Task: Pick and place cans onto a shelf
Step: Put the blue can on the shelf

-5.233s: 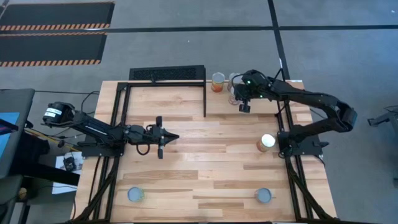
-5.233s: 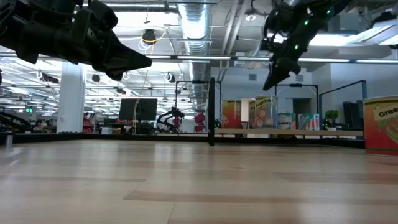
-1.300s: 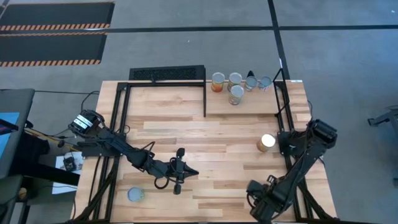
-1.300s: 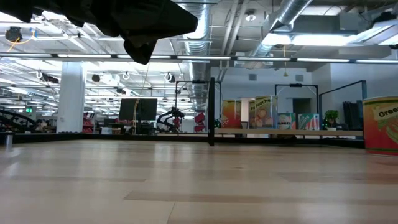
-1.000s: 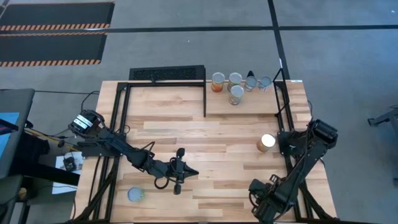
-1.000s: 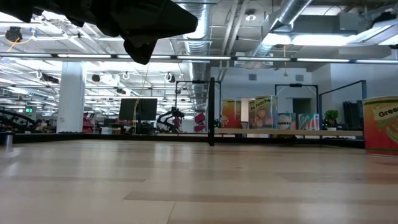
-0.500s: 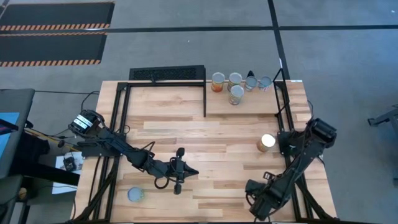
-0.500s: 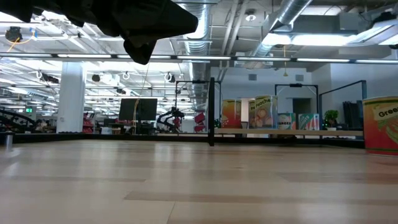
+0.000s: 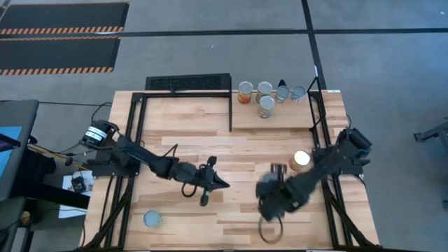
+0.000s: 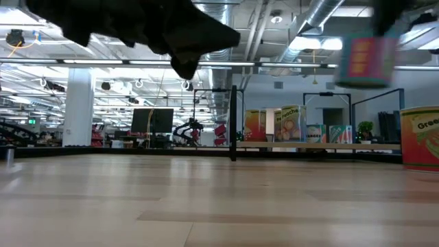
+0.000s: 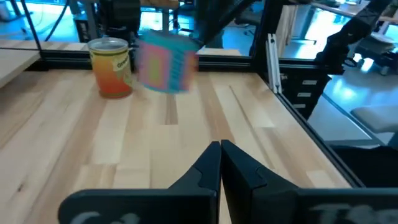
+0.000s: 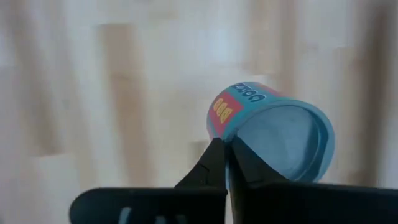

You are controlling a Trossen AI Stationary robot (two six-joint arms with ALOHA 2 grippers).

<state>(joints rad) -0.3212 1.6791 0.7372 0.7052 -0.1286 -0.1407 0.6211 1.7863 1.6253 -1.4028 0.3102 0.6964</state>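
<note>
— On the table (image 9: 238, 150), where are the arms?
— Left gripper (image 9: 218, 183) hangs mid-table, fingers pressed together, holding nothing. Right gripper (image 12: 227, 163) is clamped on a blue-and-pink can (image 12: 273, 129), carried above the wood.
— The shelf (image 9: 280, 119)?
— Far right corner, five cans (image 9: 264, 98) standing on it. An orange can (image 9: 300, 161) stands near its front; another can (image 9: 152, 219) sits near left.

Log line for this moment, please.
right gripper: shut on blue can, airborne | left gripper: shut, empty | shelf: holds other cans

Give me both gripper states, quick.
Left gripper: closed, empty.
Right gripper: closed on the rim of a blue-and-pink can, held off the table.
</note>
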